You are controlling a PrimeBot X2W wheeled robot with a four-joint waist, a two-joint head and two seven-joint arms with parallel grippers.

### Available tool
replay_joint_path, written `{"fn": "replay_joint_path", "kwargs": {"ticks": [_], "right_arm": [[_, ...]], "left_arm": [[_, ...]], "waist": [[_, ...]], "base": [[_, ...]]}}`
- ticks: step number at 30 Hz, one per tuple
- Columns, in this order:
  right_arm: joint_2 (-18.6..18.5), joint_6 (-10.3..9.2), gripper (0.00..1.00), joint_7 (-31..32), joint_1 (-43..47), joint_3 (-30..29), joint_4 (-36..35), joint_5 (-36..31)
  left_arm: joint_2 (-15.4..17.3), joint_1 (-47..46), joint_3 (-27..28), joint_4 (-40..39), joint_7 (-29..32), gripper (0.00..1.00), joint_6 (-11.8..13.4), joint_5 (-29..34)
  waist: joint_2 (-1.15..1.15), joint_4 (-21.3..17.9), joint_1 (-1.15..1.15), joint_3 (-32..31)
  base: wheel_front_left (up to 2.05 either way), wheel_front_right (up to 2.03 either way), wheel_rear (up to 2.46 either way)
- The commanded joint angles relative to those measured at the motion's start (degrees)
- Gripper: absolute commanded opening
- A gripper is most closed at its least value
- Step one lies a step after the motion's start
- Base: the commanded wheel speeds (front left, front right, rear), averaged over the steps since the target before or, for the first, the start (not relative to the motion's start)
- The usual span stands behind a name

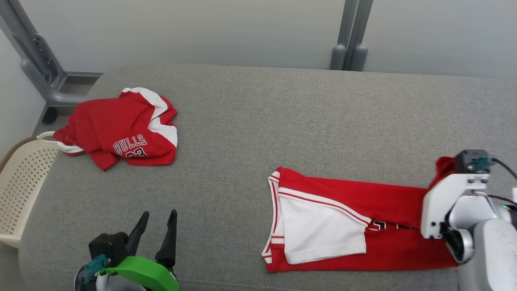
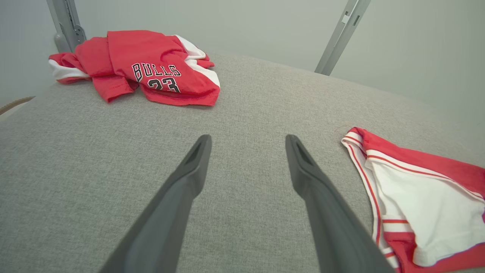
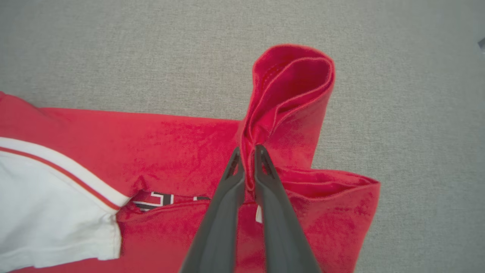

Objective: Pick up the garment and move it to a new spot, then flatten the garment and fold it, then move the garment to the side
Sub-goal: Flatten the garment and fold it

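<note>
The garment [image 1: 347,218] is red with a white panel and red-striped trim, and it lies mostly flat on the grey padded surface [image 1: 258,121] at the near right. In the right wrist view my right gripper [image 3: 248,151] is shut on a raised fold of red cloth [image 3: 291,87] at the garment's right end. In the head view the white wrist [image 1: 448,202] hides those fingers. My left gripper [image 1: 158,216] rests open at the near left, well away from the garment, with bare grey fabric between its fingers [image 2: 189,178]. The garment's white end [image 2: 424,197] lies to its right.
A second red jersey [image 1: 125,129], crumpled and printed BULLS 23, lies at the far left [image 2: 151,64]. A cream perforated basket [image 1: 20,182] stands beside the surface's left edge. Grey metal posts [image 1: 347,40] rise behind the far edge against a pale wall.
</note>
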Motion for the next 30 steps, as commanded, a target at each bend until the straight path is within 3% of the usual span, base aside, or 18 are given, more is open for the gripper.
{"fn": "replay_joint_path", "kwargs": {"ticks": [1,6,15,30], "right_arm": [[-0.2,-0.09,0.00,0.3,-0.1,3.5,-0.1,1.1],[-0.2,-0.08,0.00,0.1,-2.2,12.8,2.4,5.8],[-0.2,-0.09,0.00,-1.7,-6.7,24.4,9.8,9.9],[-0.2,-0.08,0.00,-6.2,-13.9,34.1,22.2,15.3]], "left_arm": [[0.3,0.7,0.0,-0.2,0.0,1.00,0.3,-0.4],[0.2,0.6,-0.2,-0.4,0.1,1.00,0.3,-0.6],[-0.3,-0.1,-1.2,0.0,0.3,1.00,-0.2,-0.7],[-0.9,-0.6,-2.4,1.3,0.1,1.00,-1.0,-0.8]], "waist": [[0.00,0.1,0.00,-0.2],[0.00,0.5,0.00,-0.3],[0.00,2.2,0.00,-0.4],[0.00,4.9,0.00,-0.2]], "base": [[0.00,0.00,0.00],[0.00,0.00,0.00],[0.00,0.00,0.00],[0.00,0.00,0.00]]}}
